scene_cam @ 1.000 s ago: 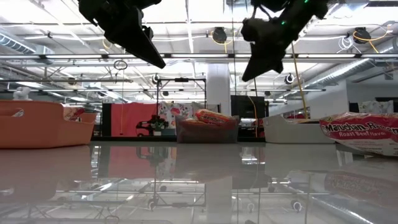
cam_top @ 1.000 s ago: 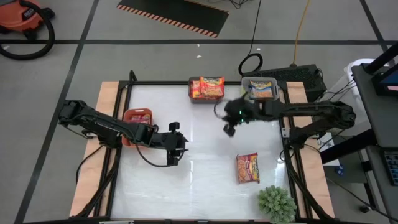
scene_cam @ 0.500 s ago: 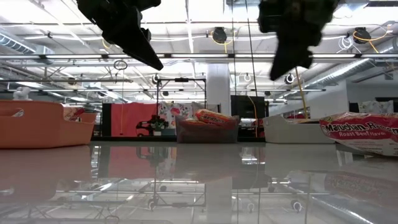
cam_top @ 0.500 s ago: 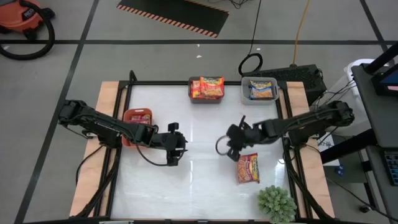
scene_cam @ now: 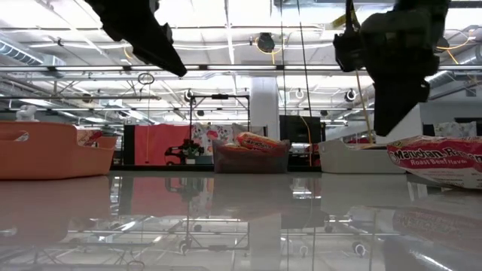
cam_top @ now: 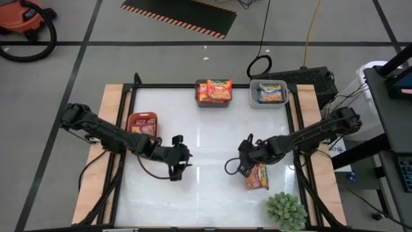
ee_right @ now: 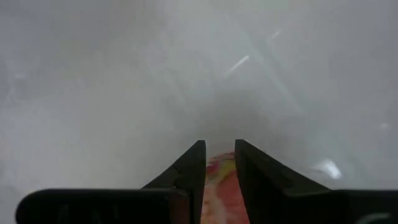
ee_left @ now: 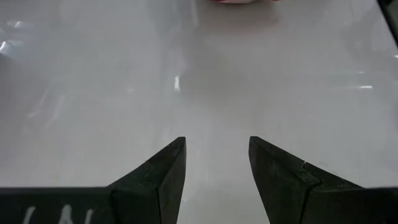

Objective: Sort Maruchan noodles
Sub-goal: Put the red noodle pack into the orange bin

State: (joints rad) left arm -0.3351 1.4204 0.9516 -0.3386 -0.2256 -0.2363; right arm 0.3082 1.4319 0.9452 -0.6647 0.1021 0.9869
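One Maruchan noodles packet point(cam_top: 257, 176) with an orange-yellow front lies flat on the white table at the near right; the low view shows it point(scene_cam: 438, 159) at the right. My right gripper point(cam_top: 243, 169) hangs just above the packet's left edge, pointing steeply down. Its fingers point(ee_right: 219, 144) are open by a narrow gap, and a strip of the packet point(ee_right: 219, 185) shows between them. My left gripper point(cam_top: 176, 171) hovers open over bare table at centre left, with nothing between its fingers point(ee_left: 216, 142). More packets lie in three bins.
An orange bin point(cam_top: 142, 116) at the left edge holds a packet. At the far edge, a dark bin point(cam_top: 200, 92) holds packets and a white bin point(cam_top: 253, 94) holds a blue-trimmed one. A green plant point(cam_top: 286, 211) stands at the near right corner.
My right gripper has swung from beside the dark bin at the far edge toward the near edge and down, turning as it went, and now hangs over the loose packet. My left gripper has drifted a little toward the near edge. The packet has not moved.
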